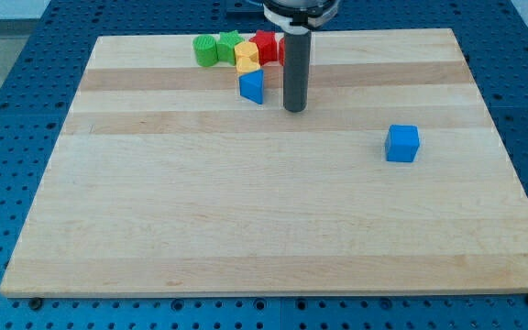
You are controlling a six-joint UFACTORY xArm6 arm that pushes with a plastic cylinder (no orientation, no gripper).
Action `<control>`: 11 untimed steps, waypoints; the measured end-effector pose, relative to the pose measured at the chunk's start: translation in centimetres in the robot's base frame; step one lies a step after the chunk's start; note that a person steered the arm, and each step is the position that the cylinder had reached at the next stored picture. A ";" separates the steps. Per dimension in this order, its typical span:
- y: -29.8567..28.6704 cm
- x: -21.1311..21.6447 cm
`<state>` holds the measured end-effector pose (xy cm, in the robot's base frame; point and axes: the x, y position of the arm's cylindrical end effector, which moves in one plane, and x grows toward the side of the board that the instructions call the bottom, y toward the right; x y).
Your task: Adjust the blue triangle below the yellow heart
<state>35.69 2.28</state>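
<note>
Pale wooden board (273,229) fills most of the view, resting on a blue perforated table (7,110) that shows on every side. Starting at the view's left, we see a wide bare stretch of wood running down to the bottom edge, with nothing on it.

Near the top edge sits a tight cluster: a green cylinder (205,50), then a green star-like block (228,42), then the yellow heart (247,57), with a red block (266,45) just to its right (its exact shape we cannot make out). The blue triangle (252,86) lies directly below the yellow heart, touching or nearly touching it, and so close to the top edge of the board that room above it is taken up by the cluster.

Just beside the blue triangle, toward the view's right, our rod stands upright, and my tip (294,110) rests on the wood a little lower than the triangle, apart from it. The rod has no jaws and holds nothing.

Well apart, farther right, a blue cube (402,143) sits alone with open board around it.
</note>
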 end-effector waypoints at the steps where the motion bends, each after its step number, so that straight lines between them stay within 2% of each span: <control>1: -1.8 -0.2; 2: -3.6 -0.2; 8: -4.4 -0.1; 9: -1.4 1.1; 11: -1.8 13.1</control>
<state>48.83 0.51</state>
